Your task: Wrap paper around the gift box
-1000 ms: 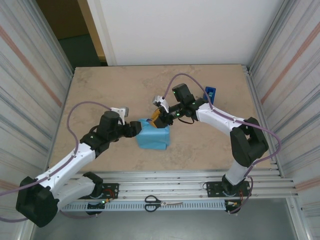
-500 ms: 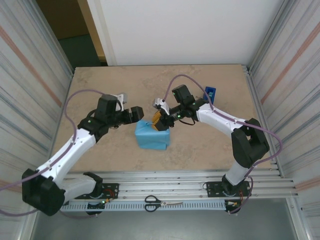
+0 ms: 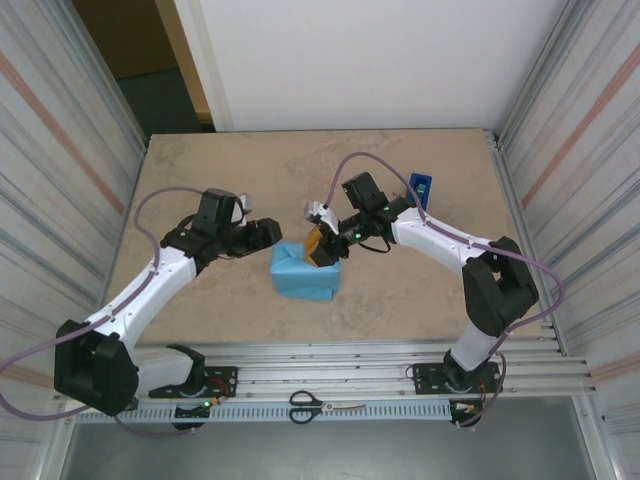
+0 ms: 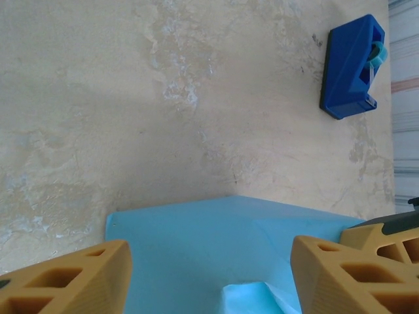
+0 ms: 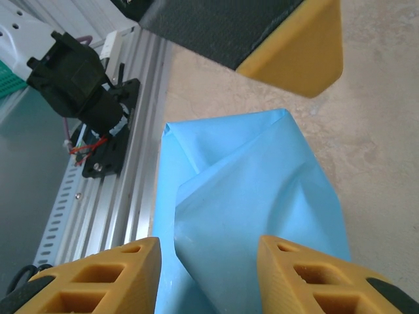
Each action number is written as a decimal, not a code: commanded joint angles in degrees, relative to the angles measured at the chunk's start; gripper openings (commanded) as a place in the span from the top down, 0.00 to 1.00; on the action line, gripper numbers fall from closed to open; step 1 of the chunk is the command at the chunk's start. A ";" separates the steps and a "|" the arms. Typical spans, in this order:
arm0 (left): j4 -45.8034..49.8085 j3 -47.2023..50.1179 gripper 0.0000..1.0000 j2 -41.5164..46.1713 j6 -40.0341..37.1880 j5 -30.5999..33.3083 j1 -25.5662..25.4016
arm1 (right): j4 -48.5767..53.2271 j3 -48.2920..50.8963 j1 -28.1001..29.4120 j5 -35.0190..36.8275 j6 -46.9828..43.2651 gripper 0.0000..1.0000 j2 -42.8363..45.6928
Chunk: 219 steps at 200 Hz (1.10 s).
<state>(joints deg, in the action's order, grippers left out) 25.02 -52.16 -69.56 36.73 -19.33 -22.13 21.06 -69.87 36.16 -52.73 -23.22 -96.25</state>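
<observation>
Paper (image 3: 303, 275) sits mid-table (image 3: 230, 170), sky-blue face out, folded up into a blocky bundle. My left gripper (image 3: 270, 233) hovers just off the bundle's far-left corner, jaws wide apart with nothing between them; from its wrist camera I see a paper edge below. My right gripper (image 3: 319, 244) is at the bundle's far-right corner, jaws part-way apart astride a raised fold. I can't tell whether it's actually pinching it. Tape dispenser (image 3: 422, 188) stands well apart by the right wall, scissors (image 3: 325, 405) on the front rail.
</observation>
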 commanded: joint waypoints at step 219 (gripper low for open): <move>-1.64 3.22 0.17 2.01 -1.55 -8.42 -0.30 | 2.76 -0.53 1.02 2.46 -0.24 0.57 -0.08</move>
<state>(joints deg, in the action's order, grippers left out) 21.45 -47.68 -66.83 37.21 -25.26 -22.13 20.86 -69.97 36.47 -50.98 -23.22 -96.29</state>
